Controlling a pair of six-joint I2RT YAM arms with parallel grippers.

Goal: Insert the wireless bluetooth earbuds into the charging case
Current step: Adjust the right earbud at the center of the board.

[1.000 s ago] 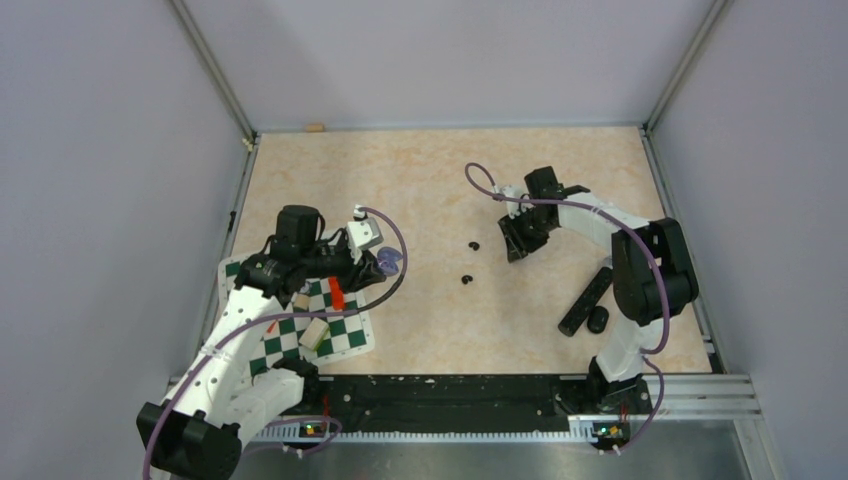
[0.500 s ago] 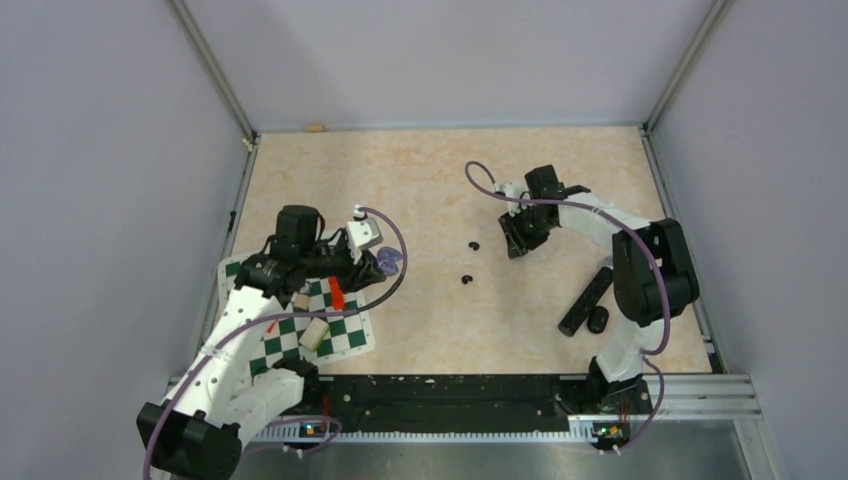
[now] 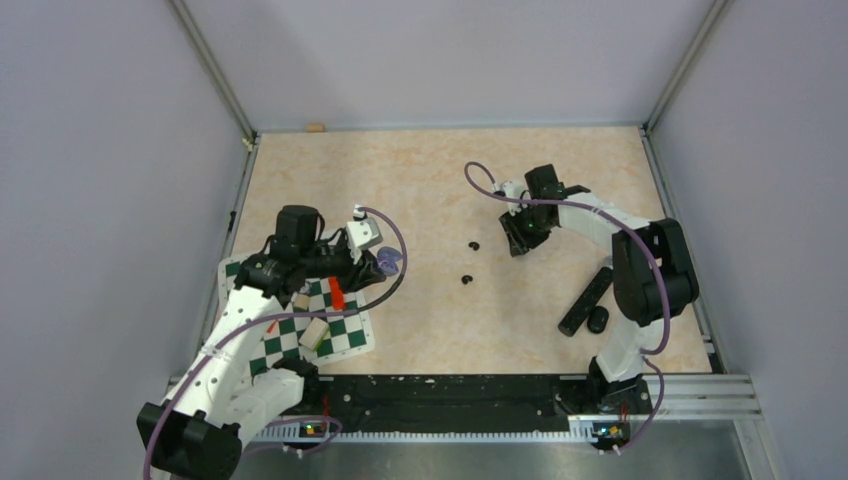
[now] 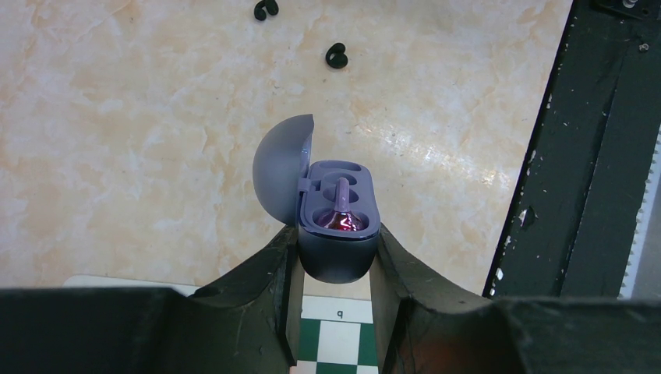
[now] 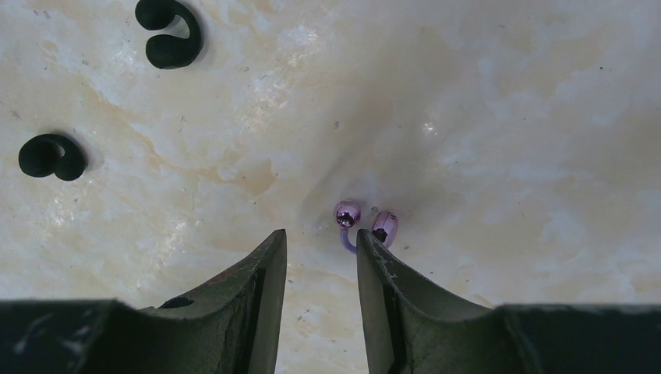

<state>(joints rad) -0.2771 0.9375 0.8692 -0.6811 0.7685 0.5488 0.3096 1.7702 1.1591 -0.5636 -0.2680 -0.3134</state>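
Note:
My left gripper is shut on the charging case, a bluish-grey oval held above the table with its lid open to the left. One lilac earbud sits in its purple inside. In the top view the case is at the left gripper. Another lilac earbud, two tiny beads joined by a thin curved stem, lies on the table. It touches or nearly touches the tip of the right finger of my right gripper, which is open and empty.
Two black C-shaped pieces lie mid-table, also in the right wrist view. A green checkered mat with a red piece and wooden blocks lies under the left arm. A black cylinder and cap lie at right.
The right gripper has shifted very slightly toward the far side. The left arm and the case have not moved.

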